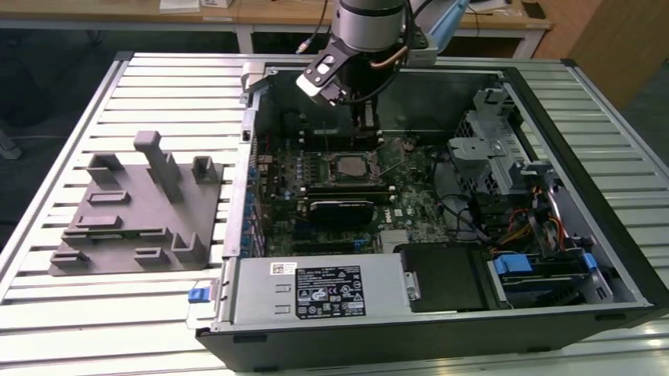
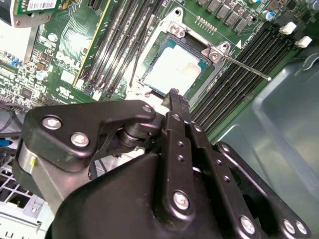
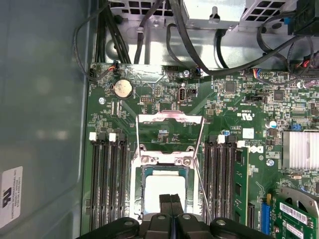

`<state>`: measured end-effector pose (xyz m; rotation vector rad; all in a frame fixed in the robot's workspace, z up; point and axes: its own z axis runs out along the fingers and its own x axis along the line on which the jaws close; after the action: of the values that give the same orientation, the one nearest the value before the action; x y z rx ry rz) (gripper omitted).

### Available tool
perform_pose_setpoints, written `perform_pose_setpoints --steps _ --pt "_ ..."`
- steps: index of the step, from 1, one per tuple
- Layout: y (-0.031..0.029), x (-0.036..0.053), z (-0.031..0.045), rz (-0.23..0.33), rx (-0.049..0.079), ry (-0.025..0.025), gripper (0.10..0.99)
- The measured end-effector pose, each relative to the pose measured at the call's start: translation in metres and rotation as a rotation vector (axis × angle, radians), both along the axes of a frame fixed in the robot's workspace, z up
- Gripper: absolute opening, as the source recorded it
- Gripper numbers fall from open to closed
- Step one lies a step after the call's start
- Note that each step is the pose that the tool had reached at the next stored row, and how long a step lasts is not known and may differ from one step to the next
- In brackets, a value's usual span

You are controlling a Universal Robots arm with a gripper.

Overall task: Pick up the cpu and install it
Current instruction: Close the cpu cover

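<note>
We see the arm (image 1: 368, 23) reaching down from the upper centre of the exterior view into an open computer case (image 1: 471, 337) that lies on a slatted bench (image 1: 157, 86). A grey moulded tray (image 1: 136, 211) sits on the bench at the exterior view's left, just beside the case. In the first wrist view, the hand (image 3: 171, 200) has its two black fingers pressed together with nothing between them. The tips lie over the near edge of the cpu (image 3: 160, 188); we cannot tell whether they touch it. The cpu, a pale silvery square, lies flat inside the metal-framed socket (image 3: 171, 160) of the green motherboard (image 3: 234, 124), with banks of dark memory slots (image 3: 107, 179) on either side of the socket. The second wrist view shows the same arrangement from a slant: the cpu (image 2: 174, 69) seated in its frame just beyond the fingertip. A thin metal rod (image 2: 246, 68) runs out from one corner of the socket across the neighbouring slots. A round silver battery (image 3: 122, 88) sits on the motherboard, well apart from the cpu.
</note>
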<state>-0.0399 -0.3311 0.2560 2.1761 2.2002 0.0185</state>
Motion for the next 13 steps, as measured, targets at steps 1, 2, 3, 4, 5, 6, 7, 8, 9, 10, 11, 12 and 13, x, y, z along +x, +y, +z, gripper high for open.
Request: perform_pose_setpoints --steps 1,2,3,4,5,6,7,8,9,10,11,12,13 --pt "0.0 0.0 0.001 0.0 0.0 0.0 0.106" --pt "0.0 0.0 0.0017 0.0 0.0 0.0 0.106" --pt "0.0 0.0 0.0019 0.0 0.0 -0.0001 0.106" --pt "0.0 0.0 0.0019 0.0 0.0 -0.0002 0.106" --pt "0.0 0.0 0.0019 0.0 0.0 -0.0002 0.106" --pt "0.0 0.0 0.0019 0.0 0.0 -0.0002 0.106" --pt "0.0 0.0 0.0019 0.0 0.0 -0.0001 0.106" --pt "0.0 0.0 0.0019 0.0 0.0 -0.0001 0.106" --pt "0.0 0.0001 0.002 0.0 0.0 0.0 0.106" --pt "0.0 0.0003 0.002 0.0 0.0 -0.0001 0.106" --pt "0.0 0.0008 0.002 0.0 0.0 0.0 0.106" --pt "0.0 0.0015 0.002 0.0 0.0 0.0 0.106" --pt "0.0 0.0025 0.002 0.0 0.0 -0.0001 0.106"
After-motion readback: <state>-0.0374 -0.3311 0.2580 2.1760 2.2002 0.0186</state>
